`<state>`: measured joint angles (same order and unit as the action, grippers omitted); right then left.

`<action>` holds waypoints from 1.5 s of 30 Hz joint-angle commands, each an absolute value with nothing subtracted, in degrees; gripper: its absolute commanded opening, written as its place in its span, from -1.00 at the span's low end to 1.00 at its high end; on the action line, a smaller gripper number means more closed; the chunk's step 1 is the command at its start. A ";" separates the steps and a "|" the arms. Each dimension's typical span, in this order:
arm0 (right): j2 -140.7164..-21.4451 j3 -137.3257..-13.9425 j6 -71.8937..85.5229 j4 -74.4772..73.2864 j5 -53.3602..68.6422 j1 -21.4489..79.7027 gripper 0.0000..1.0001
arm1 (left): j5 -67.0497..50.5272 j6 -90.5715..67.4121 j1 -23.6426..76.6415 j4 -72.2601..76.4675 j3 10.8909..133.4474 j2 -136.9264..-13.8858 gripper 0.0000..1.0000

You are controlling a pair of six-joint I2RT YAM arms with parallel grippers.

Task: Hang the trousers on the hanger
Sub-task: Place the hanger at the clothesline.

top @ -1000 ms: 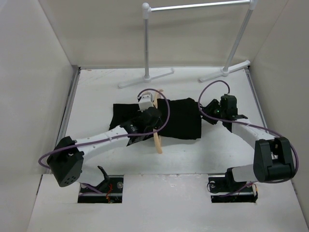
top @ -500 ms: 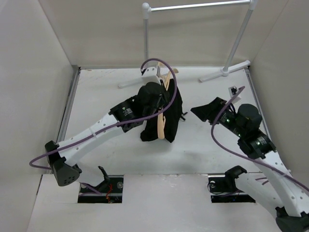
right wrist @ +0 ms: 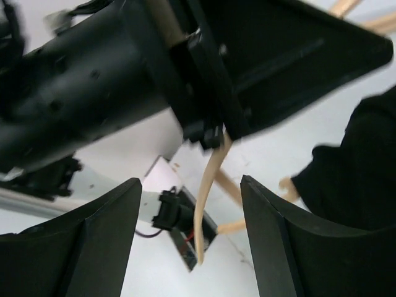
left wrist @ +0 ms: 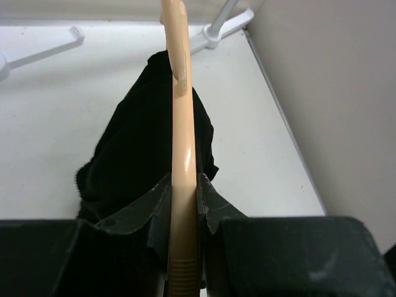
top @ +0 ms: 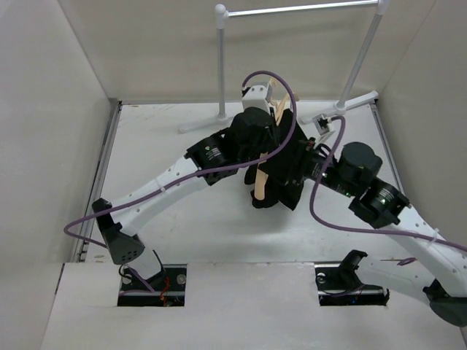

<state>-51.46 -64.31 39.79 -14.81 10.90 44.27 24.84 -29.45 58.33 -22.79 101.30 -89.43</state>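
My left gripper [top: 264, 149] is shut on the tan wooden hanger [top: 261, 179] and holds it off the table. The black trousers [top: 288, 175] hang draped over the hanger. In the left wrist view the hanger [left wrist: 184, 124] runs up between my left gripper's [left wrist: 184, 189] jaws, with the trousers [left wrist: 133, 148] hanging on both sides of it. My right gripper [top: 312, 157] is open and empty, close beside the trousers on their right. In the right wrist view its fingers [right wrist: 102, 238] stand wide apart, with the hanger's end [right wrist: 207, 204] and the trousers [right wrist: 356, 167] ahead of them.
The grey metal rail [top: 299, 9] on two posts with white feet [top: 219, 118] stands at the back of the table. White walls enclose the left, right and back sides. The left arm's black wrist [right wrist: 93, 80] fills the top of the right wrist view.
My left arm has lifted the hanger with the trousers off the table and carried it back and to the right. My right gripper has opened wider and moved in beside the trousers.
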 commanded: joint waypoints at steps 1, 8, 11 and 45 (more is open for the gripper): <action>-54.05 -66.89 36.74 -12.40 8.18 44.60 0.42 | 24.79 -28.30 59.37 -18.19 105.03 -88.59 -1.00; -57.21 -63.64 37.00 -9.32 5.72 48.55 0.22 | 24.96 -28.56 59.90 -17.23 104.42 -88.51 -1.00; -57.57 -62.76 37.26 -7.83 4.05 49.78 -0.27 | 24.96 -28.65 60.07 -17.14 104.33 -88.42 -0.99; -78.20 -94.90 34.98 2.46 26.63 16.49 -0.88 | 17.41 -41.57 42.41 -11.34 66.02 -59.51 0.41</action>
<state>-75.44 -87.96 38.11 -7.84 22.39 18.41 18.63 -39.51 43.29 -12.19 69.21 -62.67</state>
